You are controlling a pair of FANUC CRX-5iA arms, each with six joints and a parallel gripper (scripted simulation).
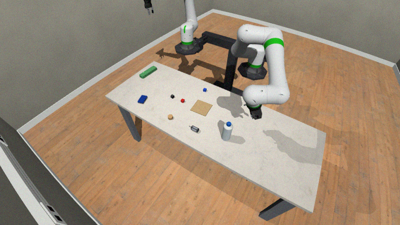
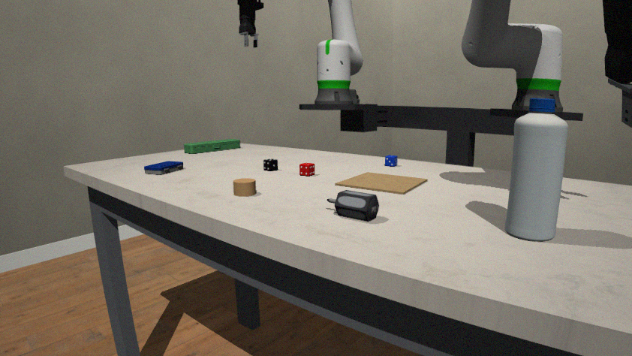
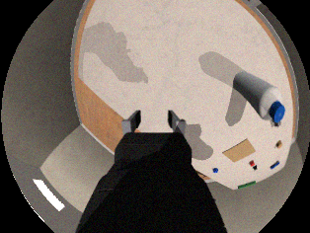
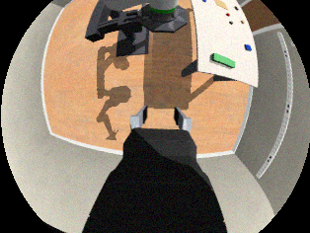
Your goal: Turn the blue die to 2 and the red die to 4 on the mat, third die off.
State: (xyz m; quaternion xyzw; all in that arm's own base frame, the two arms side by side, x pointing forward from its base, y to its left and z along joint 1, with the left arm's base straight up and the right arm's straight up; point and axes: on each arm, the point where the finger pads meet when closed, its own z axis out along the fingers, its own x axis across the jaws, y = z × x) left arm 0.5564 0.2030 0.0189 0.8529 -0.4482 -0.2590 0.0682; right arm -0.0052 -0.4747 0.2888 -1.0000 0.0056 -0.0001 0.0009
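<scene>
The blue die (image 1: 204, 89) (image 2: 390, 161) (image 3: 215, 170) lies on the table behind the tan mat (image 1: 201, 107) (image 2: 380, 182) (image 3: 239, 150), off it. The red die (image 1: 182, 100) (image 2: 306, 169) (image 4: 228, 15) lies off the mat, with the black die (image 1: 172, 96) (image 2: 270, 164) (image 4: 231, 23) beside it, apart. The dice rest flat; their top numbers are too small to read. My left gripper (image 3: 154, 116) is open and empty above the table, beyond the bottle from the mat. My right gripper (image 1: 150, 11) (image 2: 251, 41) (image 4: 160, 112) is open and empty, high beyond the table's far end.
A white bottle (image 1: 226, 132) (image 2: 537, 176) (image 3: 257, 91) stands upright between mat and left gripper side. A dark screwdriver-like tool (image 1: 195, 128) (image 2: 356, 205), a wooden cylinder (image 1: 170, 117) (image 2: 244, 187), a blue box (image 1: 142, 99) (image 2: 164, 167) and a green bar (image 1: 148, 71) (image 2: 212, 146) lie around.
</scene>
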